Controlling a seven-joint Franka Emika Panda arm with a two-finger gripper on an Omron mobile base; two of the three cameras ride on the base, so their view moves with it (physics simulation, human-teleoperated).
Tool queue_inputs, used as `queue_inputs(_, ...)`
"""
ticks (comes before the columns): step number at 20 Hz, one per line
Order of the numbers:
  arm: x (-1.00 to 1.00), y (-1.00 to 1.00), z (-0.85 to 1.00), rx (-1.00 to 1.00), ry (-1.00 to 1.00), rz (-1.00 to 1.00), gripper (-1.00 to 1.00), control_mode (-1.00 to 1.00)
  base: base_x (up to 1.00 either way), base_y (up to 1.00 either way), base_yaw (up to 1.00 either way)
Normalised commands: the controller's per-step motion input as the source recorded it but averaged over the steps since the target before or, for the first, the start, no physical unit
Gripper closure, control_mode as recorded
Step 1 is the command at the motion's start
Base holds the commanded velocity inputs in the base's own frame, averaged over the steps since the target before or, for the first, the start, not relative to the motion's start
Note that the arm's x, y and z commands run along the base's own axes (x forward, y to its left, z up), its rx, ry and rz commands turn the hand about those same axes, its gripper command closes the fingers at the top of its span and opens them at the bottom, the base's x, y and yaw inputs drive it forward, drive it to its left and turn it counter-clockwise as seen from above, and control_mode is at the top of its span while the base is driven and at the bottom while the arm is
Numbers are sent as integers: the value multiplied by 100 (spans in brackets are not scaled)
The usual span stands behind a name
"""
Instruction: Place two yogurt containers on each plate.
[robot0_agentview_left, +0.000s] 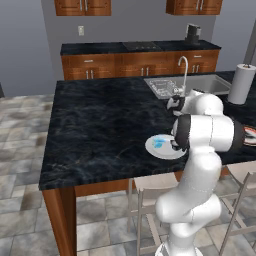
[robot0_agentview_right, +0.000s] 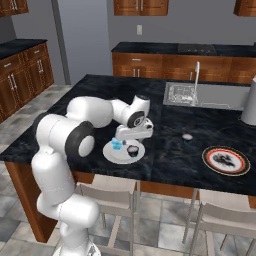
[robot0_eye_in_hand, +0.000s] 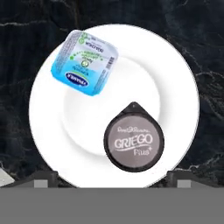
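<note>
The white plate (robot0_eye_in_hand: 48, 131) near the front edge of the bench (robot0_agentview_left: 100, 125) carries 2 yogurt cups, a blue cup (robot0_eye_in_hand: 84, 61) and a dark cup (robot0_eye_in_hand: 133, 141). The gripper (robot0_eye_in_hand: 111, 181) hangs above them, spread wide and empty. Risk: a low departure toward the patterned plate (robot0_agentview_right: 226, 160) (well apart, bare) could knock the dark cup off.

**A simulated home kitchen**

A rendered kitchen with a large island counter (robot0_agentview_left: 100, 125) topped in black marbled stone over warm wooden panels. A steel sink (robot0_agentview_left: 167, 86) with a curved tap (robot0_agentview_left: 184, 67) is set near the island's far right corner (a paper towel roll (robot0_agentview_left: 242, 83) stands just beside it). Wooden base cabinets (robot0_agentview_left: 140, 64) line the grey back wall, with wall cupboards (robot0_agentview_left: 82, 7) above and a cooktop (robot0_agentview_left: 141, 46) inset. Pale stools (robot0_agentview_right: 112, 200) tuck under the island's near edge on a tiled floor (robot0_agentview_left: 22, 150).
</note>
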Motion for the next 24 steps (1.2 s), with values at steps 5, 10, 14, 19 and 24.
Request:
queue_inputs(5, -39, 0, 48, -8, -3, -7, -100, -100, 0, 0, 0)
queue_inputs(10, -44, 1, 37, 1, 19, -23, -100, -100, 0, 0, 0)
queue_inputs(14, -54, 0, 45, 7, 8, -18, -100, -100, 0, 0, 0)
queue_inputs(19, -21, 1, 5, -1, 3, -1, -100, -100, 0, 0, 0)
queue_inputs(24, 0, 0, 0, 0, 0, 0, -100, 100, 8, -28, -3)
